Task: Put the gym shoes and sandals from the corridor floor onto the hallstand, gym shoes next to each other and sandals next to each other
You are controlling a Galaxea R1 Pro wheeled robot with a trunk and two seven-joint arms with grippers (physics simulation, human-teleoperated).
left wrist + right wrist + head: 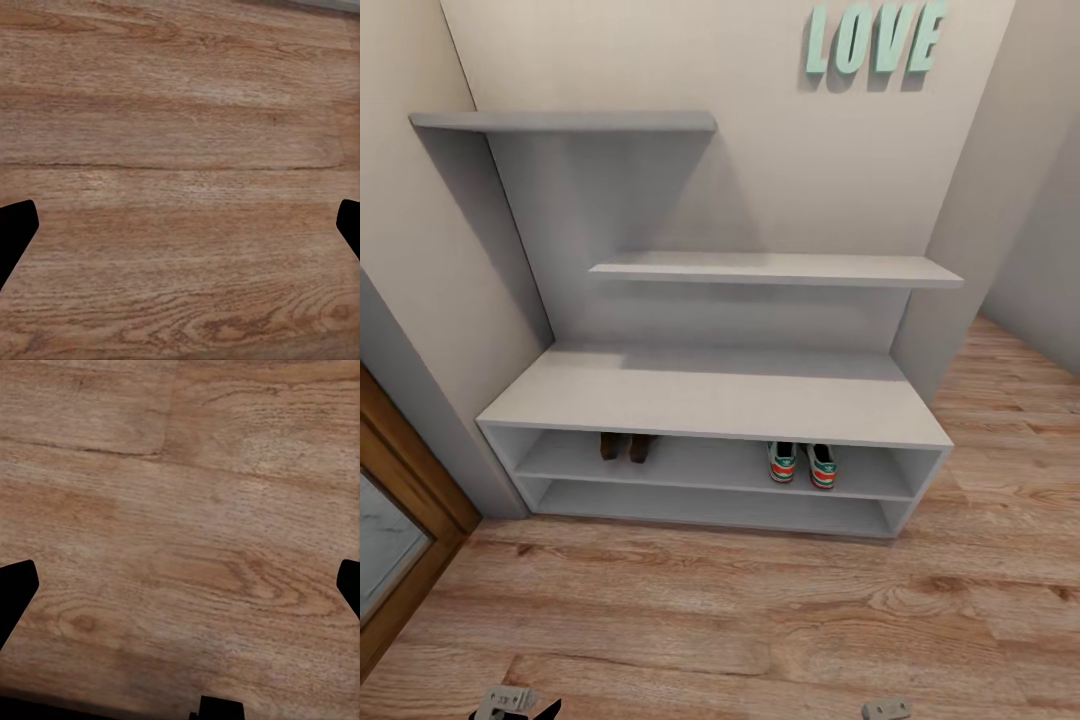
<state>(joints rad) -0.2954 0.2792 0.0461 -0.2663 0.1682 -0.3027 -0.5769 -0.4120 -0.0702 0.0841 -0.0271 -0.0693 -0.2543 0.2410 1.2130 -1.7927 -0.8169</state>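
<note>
Head view: gym shoes (pixel 801 463), sandals (pixel 624 446) on hallstand (pixel 710 400) shelf; both grippers spread over floor (pixel 760 620).

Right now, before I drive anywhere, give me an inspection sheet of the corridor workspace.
Surface: corridor floor, wood-grain planks, bare in front of the rack.
Job's things: gym shoes side by side on the hallstand, upper low shelf, right part; sandals side by side on the same shelf, left part. None on the floor.
Clutter: nothing seen.
Grippers: left gripper open, holding nothing, over planks; right gripper open, holding nothing, over planks.
Cables: nothing seen.
Surroundings: teal LOVE letters on the wall; wooden door frame at left.
</note>
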